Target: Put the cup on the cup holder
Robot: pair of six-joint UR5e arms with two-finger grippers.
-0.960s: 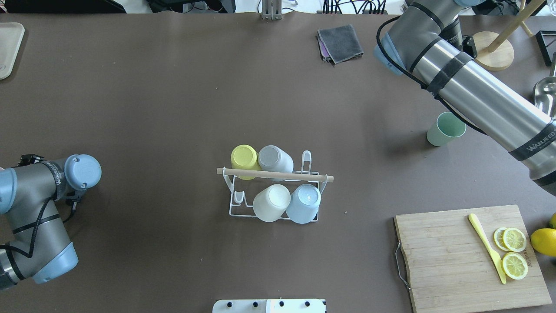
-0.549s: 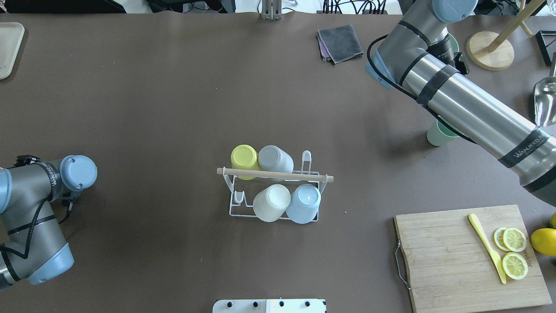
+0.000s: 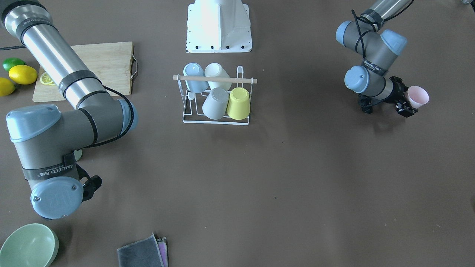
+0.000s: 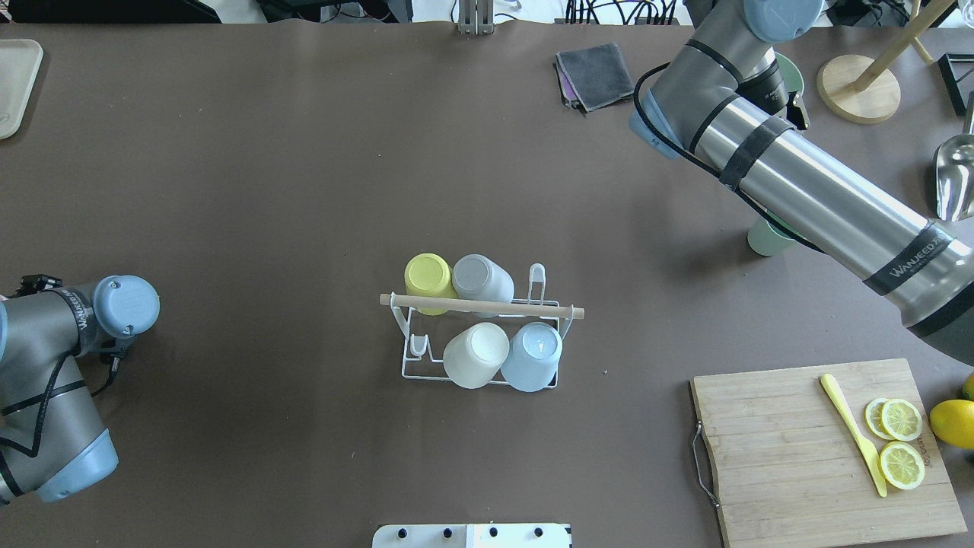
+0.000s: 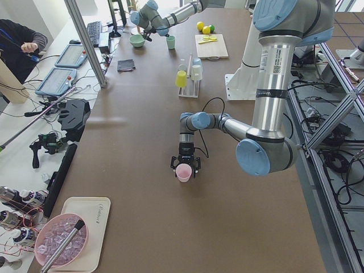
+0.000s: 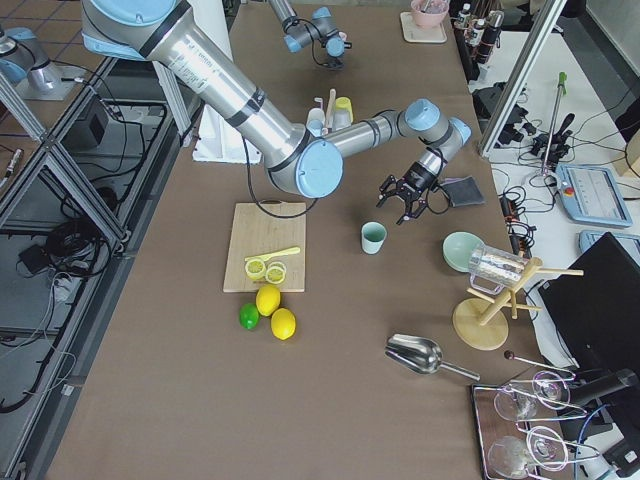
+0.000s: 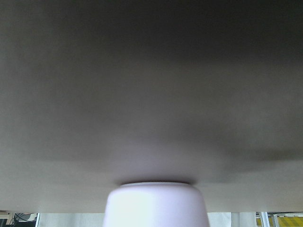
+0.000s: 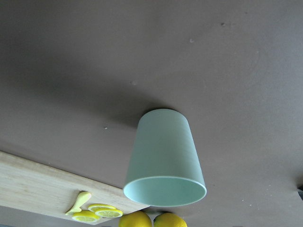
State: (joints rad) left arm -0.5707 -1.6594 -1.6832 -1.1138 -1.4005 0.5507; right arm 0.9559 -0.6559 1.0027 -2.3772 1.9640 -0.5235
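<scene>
The white wire cup holder (image 4: 487, 307) with a wooden dowel stands mid-table, also in the front-facing view (image 3: 215, 78). Several cups hang on it: yellow (image 4: 428, 275), grey, cream and light blue. My left gripper (image 3: 404, 102) is at the table's left side, open around a pink cup (image 3: 417, 97) that stands upright; the cup shows in the left wrist view (image 7: 156, 203). A green cup (image 8: 165, 156) stands upright at the far right, half hidden under my right arm (image 4: 765, 237). My right gripper (image 6: 405, 195) hovers beside it, open.
A cutting board (image 4: 791, 457) with lemon slices and a yellow knife lies at the near right. A grey cloth (image 4: 597, 74), a green bowl (image 3: 28, 244), a wooden stand (image 4: 860, 87) and a metal scoop (image 4: 955, 175) are along the far right.
My right arm has swung further over the far side of the table and now covers more of the green cup. My left arm has moved only slightly toward the table's left edge.
</scene>
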